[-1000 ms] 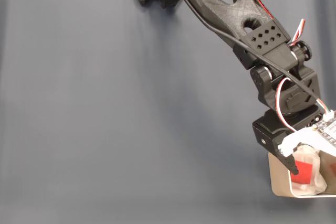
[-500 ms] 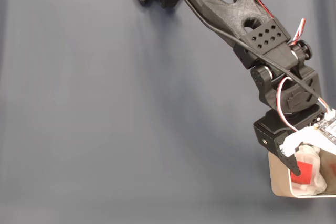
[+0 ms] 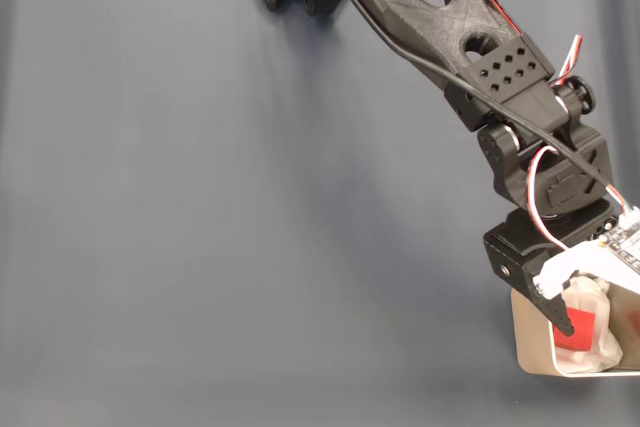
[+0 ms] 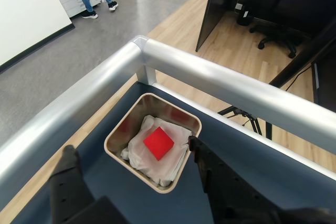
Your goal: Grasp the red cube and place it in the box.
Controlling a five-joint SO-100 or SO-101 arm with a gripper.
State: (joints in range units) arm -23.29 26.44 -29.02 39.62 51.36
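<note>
Fixed view: red cube (image 3: 575,330) sits on the white lining (image 3: 604,347) inside the box (image 3: 528,347) at the bottom right edge of the dark mat (image 3: 200,207). Placing looks done; what's left, I'd judge, is only pulling the arm (image 3: 450,27) clear. Gripper (image 3: 572,319) hangs over the box's left part, one dark fingertip overlapping the cube's left edge in this view; touching or above it, can't tell here.

Wrist view: cube lies loose on the lining in the middle of the box, nothing gripping it. Gripper (image 4: 134,161) is spread wide and empty, the left finger (image 4: 68,182) and right finger (image 4: 207,166) on either side of the box, nearer the camera. Cube is beyond the fingertips, roughly centred between them, apart from both.
</note>
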